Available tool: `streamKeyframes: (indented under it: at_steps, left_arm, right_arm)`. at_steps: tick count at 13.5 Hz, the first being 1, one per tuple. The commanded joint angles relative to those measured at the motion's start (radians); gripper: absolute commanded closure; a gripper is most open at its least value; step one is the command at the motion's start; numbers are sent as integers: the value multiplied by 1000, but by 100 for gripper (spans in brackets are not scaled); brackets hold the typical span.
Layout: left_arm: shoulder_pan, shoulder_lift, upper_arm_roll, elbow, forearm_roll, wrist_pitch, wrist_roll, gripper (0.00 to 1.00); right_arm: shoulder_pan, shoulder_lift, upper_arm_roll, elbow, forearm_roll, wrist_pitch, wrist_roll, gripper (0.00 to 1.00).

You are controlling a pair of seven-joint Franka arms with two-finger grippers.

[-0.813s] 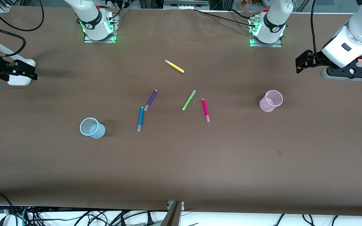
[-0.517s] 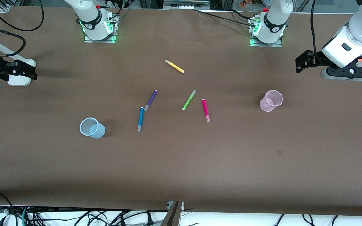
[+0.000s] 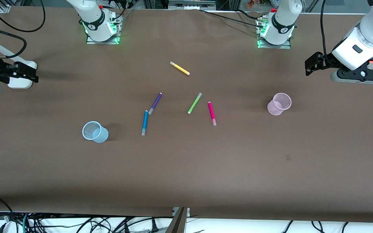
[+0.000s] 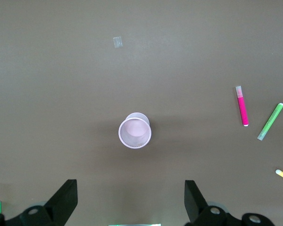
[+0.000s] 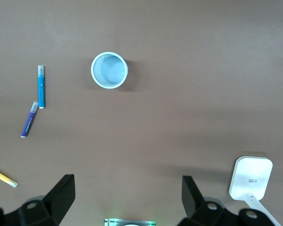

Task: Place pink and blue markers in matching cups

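The pink marker (image 3: 211, 113) lies flat mid-table, and also shows in the left wrist view (image 4: 242, 106). The blue marker (image 3: 145, 122) lies flat toward the right arm's end and shows in the right wrist view (image 5: 41, 86). The pale pink cup (image 3: 279, 104) (image 4: 135, 132) stands upright toward the left arm's end. The pale blue cup (image 3: 94, 131) (image 5: 109, 70) stands upright toward the right arm's end. My left gripper (image 3: 316, 63) (image 4: 131, 207) is open and empty, high up by the pink cup. My right gripper (image 3: 19, 72) (image 5: 127, 205) is open and empty, high at the right arm's end.
A purple marker (image 3: 155, 103) lies just beside the blue marker's tip. A green marker (image 3: 194, 103) lies beside the pink marker. A yellow marker (image 3: 179, 68) lies nearer the bases. A white piece on a bar shows near the right gripper. A small tape patch (image 3: 288, 157) marks the table.
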Motion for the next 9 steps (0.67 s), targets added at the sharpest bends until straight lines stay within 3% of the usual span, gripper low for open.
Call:
streamKeyframes:
  at_steps: [1, 9]
  left_arm:
    - [9, 11, 0, 23, -22, -9, 23, 0]
    - [11, 14, 0, 25, -22, -8, 23, 0]
  right_arm:
    - [-6, 14, 6, 29, -8, -10, 4, 0]
    - [0, 23, 9, 29, -4, 10, 14, 0]
